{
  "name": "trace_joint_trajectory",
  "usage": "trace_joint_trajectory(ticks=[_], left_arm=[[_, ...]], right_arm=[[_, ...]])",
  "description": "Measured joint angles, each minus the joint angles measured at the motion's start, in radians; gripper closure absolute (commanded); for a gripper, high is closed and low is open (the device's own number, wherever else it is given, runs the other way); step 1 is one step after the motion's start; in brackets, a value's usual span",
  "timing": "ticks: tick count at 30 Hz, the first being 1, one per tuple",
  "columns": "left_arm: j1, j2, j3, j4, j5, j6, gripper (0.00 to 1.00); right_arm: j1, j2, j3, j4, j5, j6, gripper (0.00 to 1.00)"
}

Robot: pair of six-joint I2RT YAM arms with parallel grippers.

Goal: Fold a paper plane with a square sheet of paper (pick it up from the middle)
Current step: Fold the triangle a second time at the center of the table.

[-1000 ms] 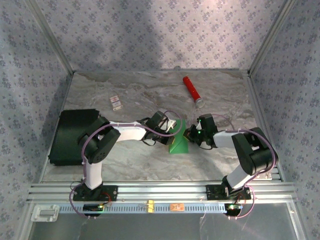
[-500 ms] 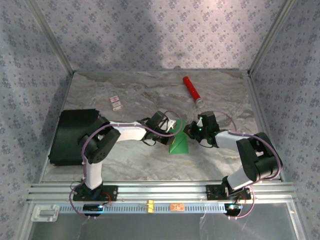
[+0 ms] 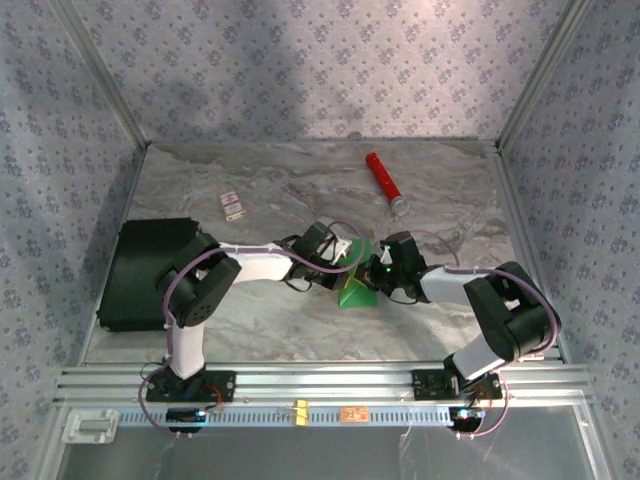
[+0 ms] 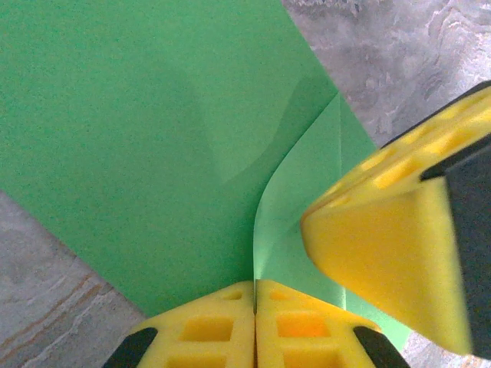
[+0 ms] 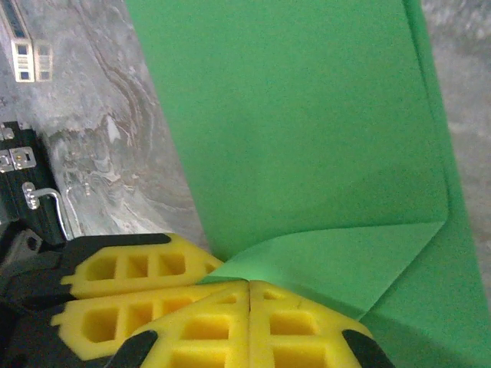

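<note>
The left gripper (image 4: 254,299) is pressed shut on a curled-up flap of the green sheet of paper (image 4: 138,130). The right gripper (image 5: 249,299) is shut on the same flap, just beside the left one. The sheet is laid on the grey marble table (image 3: 270,320), with bare room around it. Seen from the top, a red cylinder (image 3: 384,182) is placed well behind the sheet. A small white card (image 3: 232,205) is behind it to the left, and a black box (image 3: 148,272) is well off to its left. The table is closed in by patterned walls (image 3: 300,70).

the square sheet of paper (image 3: 356,293) lies between left pincer (image 3: 346,264) and right pincer (image 3: 373,272).
</note>
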Motion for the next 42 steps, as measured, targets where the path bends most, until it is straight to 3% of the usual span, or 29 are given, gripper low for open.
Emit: trace_joint_trajectory(ticks=[9, 15, 20, 23, 31, 42], left_arm=[[0.003, 0.001, 0.0, -0.001, 0.007, 0.0, 0.9], [0.001, -0.001, 0.015, -0.018, 0.008, -0.017, 0.7], [0.009, -0.041, 0.015, -0.064, -0.032, -0.069, 0.59], [0.018, -0.092, 0.011, -0.087, -0.059, -0.11, 0.6], [0.02, -0.212, -0.08, -0.029, -0.005, -0.254, 0.85], [-0.022, -0.176, -0.133, 0.074, 0.148, -0.384, 0.86]], right_arm=[[-0.005, 0.038, -0.032, 0.05, -0.009, 0.0, 0.96], [-0.01, 0.04, -0.047, 0.088, -0.016, 0.0, 0.96], [-0.01, 0.04, -0.047, 0.089, -0.015, 0.0, 0.96], [-0.01, 0.04, -0.047, 0.089, -0.015, 0.0, 0.96], [-0.012, 0.04, -0.047, 0.089, -0.015, 0.0, 0.96], [-0.012, 0.04, -0.047, 0.089, -0.015, 0.0, 0.96]])
